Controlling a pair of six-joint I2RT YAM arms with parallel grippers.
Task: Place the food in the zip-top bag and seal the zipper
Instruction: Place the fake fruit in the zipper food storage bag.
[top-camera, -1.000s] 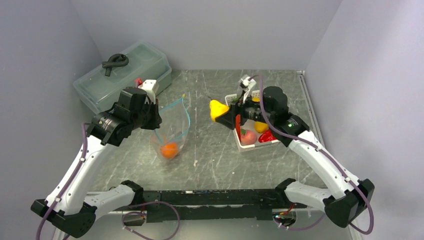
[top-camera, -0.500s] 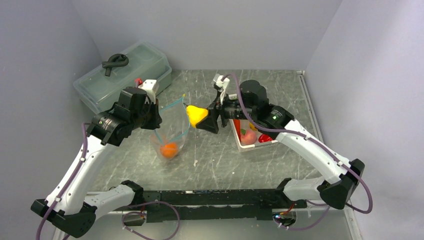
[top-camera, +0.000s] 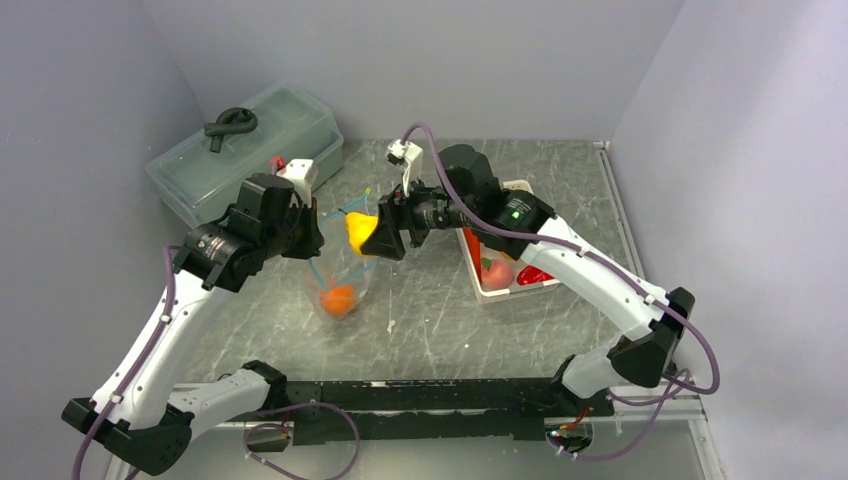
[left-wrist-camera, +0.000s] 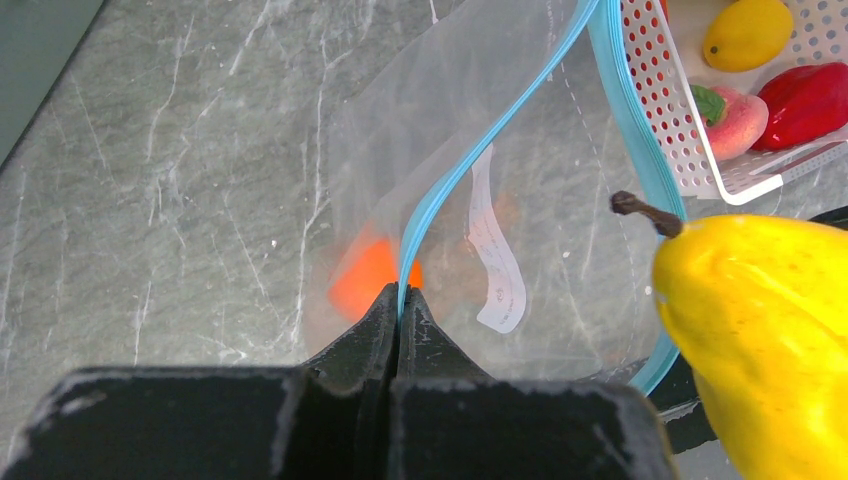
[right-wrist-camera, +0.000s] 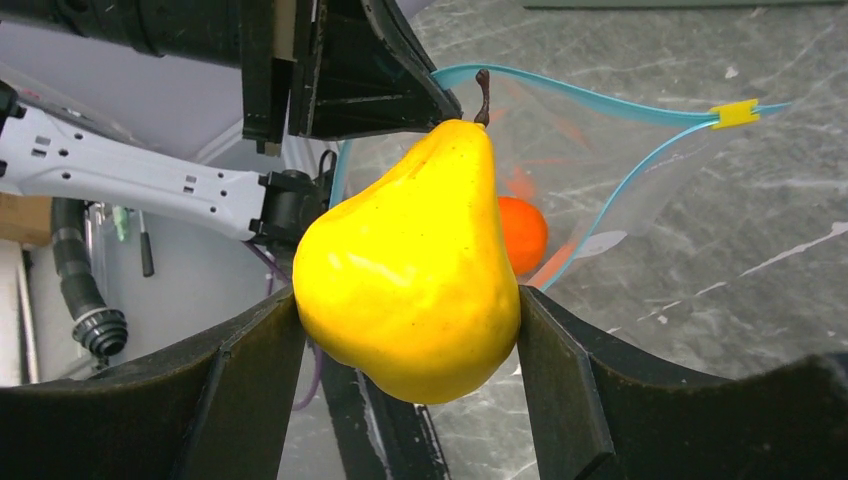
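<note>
holding glossy yellow toy pear (right-wrist-camera: 410, 270) in right end effector (top-camera: 381, 238); pinching teal-blue strip (left-wrist-camera: 470, 170) of clear plastic bag (left-wrist-camera: 540, 250) in left end effector (left-wrist-camera: 398, 300).

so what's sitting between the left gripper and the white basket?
Top view: the zip-top bag, its open mouth pinched by the left gripper, then the yellow pear held in the right gripper, then the white basket.

Black cord (top-camera: 231, 124) lies atop lidded box (top-camera: 292, 122); white basket (left-wrist-camera: 665, 110) sits apart.
</note>
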